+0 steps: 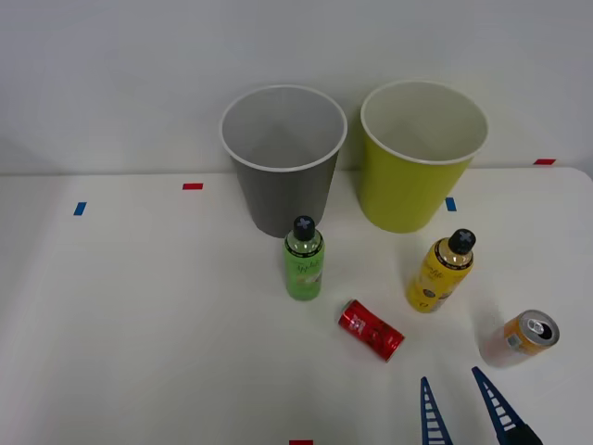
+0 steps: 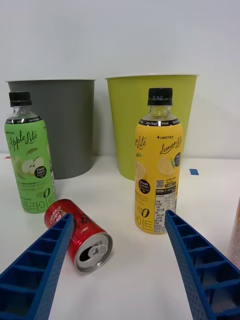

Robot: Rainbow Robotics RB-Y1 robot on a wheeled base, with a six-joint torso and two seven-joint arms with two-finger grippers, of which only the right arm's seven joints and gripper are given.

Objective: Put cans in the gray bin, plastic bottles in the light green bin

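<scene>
My right tool (image 1: 460, 405) hangs open and empty over the bench (image 1: 139, 324). The red can (image 2: 80, 235) lies on its side just ahead, beside one finger. The yellow bottle (image 2: 157, 165) stands just beyond, the green bottle (image 2: 29, 160) further off, the gray bin (image 2: 62, 125) and light green bin (image 2: 150, 110) behind them.

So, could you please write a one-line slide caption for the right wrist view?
Open right gripper faces a lying red can, green bottle and yellow bottle before the gray bin and light green bin.

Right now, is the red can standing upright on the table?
No, the red can lies on its side on the table, between the two bottles.
</scene>
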